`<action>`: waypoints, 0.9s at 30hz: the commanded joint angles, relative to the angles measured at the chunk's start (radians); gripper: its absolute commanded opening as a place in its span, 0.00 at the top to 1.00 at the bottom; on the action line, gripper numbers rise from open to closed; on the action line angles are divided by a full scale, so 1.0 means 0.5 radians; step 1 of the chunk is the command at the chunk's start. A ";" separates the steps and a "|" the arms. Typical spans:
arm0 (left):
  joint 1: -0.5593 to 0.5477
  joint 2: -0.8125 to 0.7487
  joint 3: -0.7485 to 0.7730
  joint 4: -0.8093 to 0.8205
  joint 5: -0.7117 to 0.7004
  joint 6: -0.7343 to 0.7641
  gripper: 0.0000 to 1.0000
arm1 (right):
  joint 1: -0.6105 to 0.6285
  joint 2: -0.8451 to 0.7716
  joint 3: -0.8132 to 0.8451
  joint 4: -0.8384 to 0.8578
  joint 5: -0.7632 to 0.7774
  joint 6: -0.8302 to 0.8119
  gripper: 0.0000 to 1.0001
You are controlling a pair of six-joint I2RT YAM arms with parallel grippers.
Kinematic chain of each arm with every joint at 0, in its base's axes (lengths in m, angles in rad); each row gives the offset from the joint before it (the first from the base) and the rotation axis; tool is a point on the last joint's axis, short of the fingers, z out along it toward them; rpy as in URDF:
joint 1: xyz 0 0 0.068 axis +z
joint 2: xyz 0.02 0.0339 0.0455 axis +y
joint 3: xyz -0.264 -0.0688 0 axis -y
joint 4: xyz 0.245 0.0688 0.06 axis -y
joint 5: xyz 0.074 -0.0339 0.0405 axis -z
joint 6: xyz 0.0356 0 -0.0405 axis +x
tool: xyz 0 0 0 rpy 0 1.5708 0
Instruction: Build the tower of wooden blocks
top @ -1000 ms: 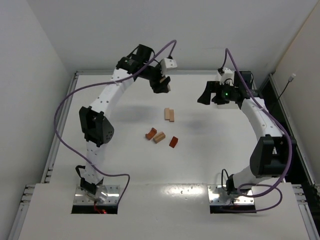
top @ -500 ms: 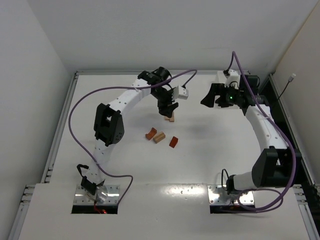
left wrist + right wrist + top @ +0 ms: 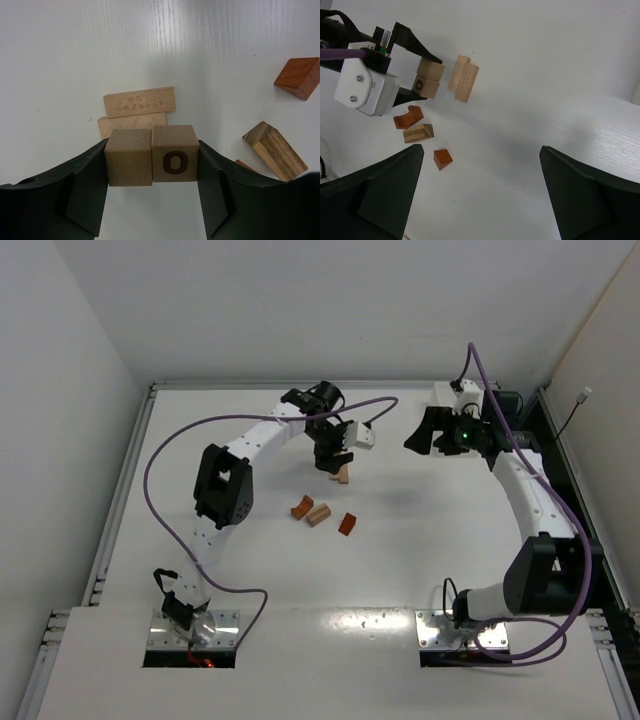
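My left gripper (image 3: 333, 462) is shut on two tan wood cubes side by side, a plain one (image 3: 128, 157) and one marked "O" (image 3: 175, 153). It holds them over the left edge of two flat tan blocks (image 3: 139, 102) lying side by side on the table (image 3: 343, 476). I cannot tell if the cubes touch them. The right wrist view shows the cubes (image 3: 431, 70) next to the flat blocks (image 3: 463, 78). My right gripper (image 3: 425, 432) is open and empty, raised at the back right. No stack stands.
Three loose pieces lie nearer the arm bases: a reddish arch piece (image 3: 302, 507), a striped brown block (image 3: 318, 514) and a reddish wedge (image 3: 347, 524). The table's raised rim (image 3: 150, 400) runs along the back and left sides.
My left arm came down to the flat tan blocks, carrying the cubes. My right gripper shifted slightly right and toward the front.
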 commanded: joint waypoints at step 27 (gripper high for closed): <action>0.029 0.270 0.206 0.239 -0.030 0.036 1.00 | -0.069 -0.061 -0.056 0.096 -0.055 0.012 0.00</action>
